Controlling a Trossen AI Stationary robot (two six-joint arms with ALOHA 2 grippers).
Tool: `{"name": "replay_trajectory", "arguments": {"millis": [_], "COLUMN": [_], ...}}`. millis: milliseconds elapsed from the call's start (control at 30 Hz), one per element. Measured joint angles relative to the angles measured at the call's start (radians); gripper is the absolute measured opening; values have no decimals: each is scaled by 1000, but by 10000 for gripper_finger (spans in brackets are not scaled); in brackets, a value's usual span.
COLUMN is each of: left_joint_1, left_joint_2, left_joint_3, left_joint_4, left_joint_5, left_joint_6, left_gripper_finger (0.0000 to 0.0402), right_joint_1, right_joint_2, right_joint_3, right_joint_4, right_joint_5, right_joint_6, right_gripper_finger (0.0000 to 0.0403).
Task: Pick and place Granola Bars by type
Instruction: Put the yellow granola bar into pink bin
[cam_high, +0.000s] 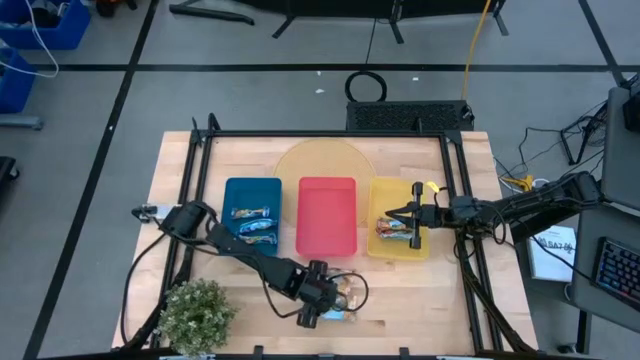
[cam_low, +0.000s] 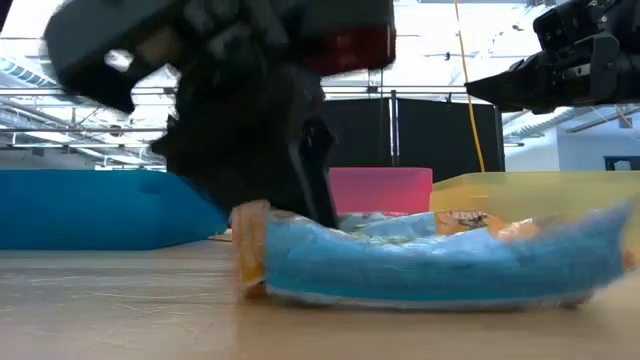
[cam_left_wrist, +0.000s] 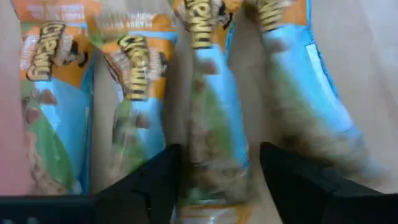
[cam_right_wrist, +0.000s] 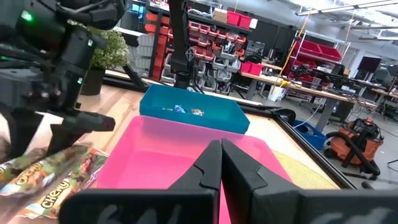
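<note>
Several granola bars in blue-and-orange wrappers lie side by side on the wooden table near its near edge. My left gripper is open just above them, pointing down, with one finger on each side of one bar. In the low view the nearest blue bar lies flat under that gripper. More bars lie in the blue tray and in the yellow tray. My right gripper is shut and hovers over the yellow tray; its fingers touch nothing. My left gripper comes from above with its open fingers along either side of one bar's lower part, which lies flat on the table. I cannot tell whether the fingers touch the wrapper.
The red tray stands between the blue and yellow trays with nothing showing in it. A potted plant sits at the table's near-left corner. A round yellowish disc lies behind the trays. Black frame rails run along the table's sides.
</note>
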Motion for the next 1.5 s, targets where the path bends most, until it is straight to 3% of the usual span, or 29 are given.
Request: {"name": "replay_trajectory", "arguments": {"millis": [433, 667, 867, 967, 1100, 1300, 1500], "left_joint_1": [-4, -24, -4, 48, 164, 343, 414], "left_joint_2": [15, -106, -263, -333, -338, -258, -187], "left_joint_3": [2, -4, -2, 0, -1, -2, 0], "left_joint_4": [17, -21, -92, -143, -196, -298, -292], "left_joint_5": [22, 15, -117, -184, -188, -149, -118], "left_joint_6": [81, 101, 184, 241, 300, 289, 288], "left_gripper_finger": [112, 99, 98, 98, 98, 98, 98], "right_joint_1": [0, 0, 0, 0, 0, 0, 0], "right_joint_2": [3, 3, 3, 3, 4, 5, 8], "right_joint_3": [0, 0, 0, 0, 0, 0, -1], "right_joint_4": [-4, -5, -9, -8, -14, -27, -44], "right_joint_5": [0, 0, 0, 0, 0, 0, 0], "right_joint_6": [-4, -2, 0, 4, 4, 19, 19], "right_gripper_finger": [0, 0, 0, 0, 0, 0, 0]}}
